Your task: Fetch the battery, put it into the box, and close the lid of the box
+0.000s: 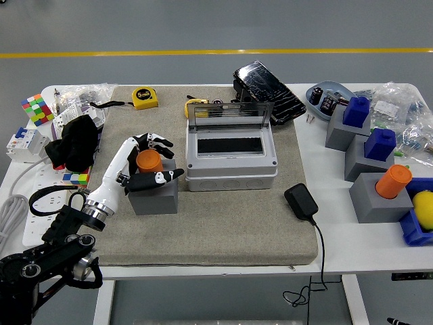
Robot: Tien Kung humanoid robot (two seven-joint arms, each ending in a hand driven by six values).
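Step in hand: fetching the battery, grasp not yet made. Near left, the left arm reaches in over the mat (203, 237). Left hand (150, 159) sits around the orange battery (149, 161), which stands upright in a grey holder (153, 191) on the mat's left part. Fingers (157, 141) are apart, arched over the battery's far side; the thumb (162, 178) lies across the holder's top on the near side. Hand looks loosely cupped, not clamped; actual contact is hard to tell. Right hand is not in view.

Just right of the holder is the grey box (231, 162), its lid (229, 114) raised at the far edge and its black cavity exposed.

Next move, by my reading: pinch thumb and fingers together on the battery, lift it straight up out of the holder, carry it right over the box opening and release. The lid gets closed after that.
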